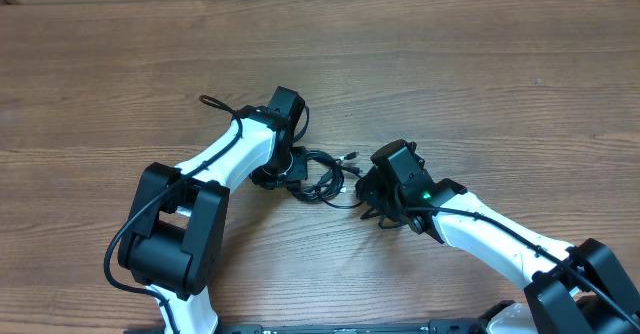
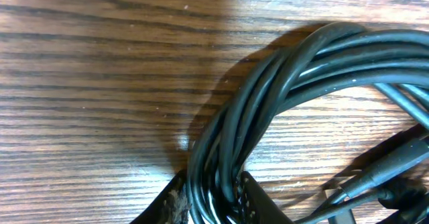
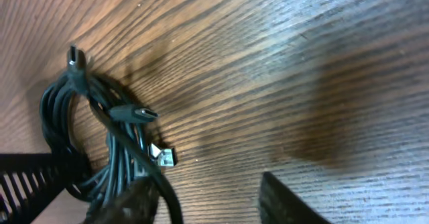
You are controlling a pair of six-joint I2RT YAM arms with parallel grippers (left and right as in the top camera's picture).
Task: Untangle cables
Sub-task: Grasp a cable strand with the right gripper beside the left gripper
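Where the cables [image 1: 322, 174] lie bunched in a small coil on the wooden table [image 1: 450, 64], between the two arms, the left gripper [image 2: 214, 187] is clenched on one side of the bundle, the strands squeezed between its two fingers. The right gripper [image 3: 206, 184] sits just beside the coil's other side, jaws partly open and grasping nothing, while plug ends [image 3: 137, 113] stick out of the coil.

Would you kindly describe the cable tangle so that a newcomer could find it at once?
Look at the middle of the wooden table, between the left gripper and the right gripper. There the cables lie bunched in small loops, thinner than the arms' own wires and ending in silver-tipped plugs.
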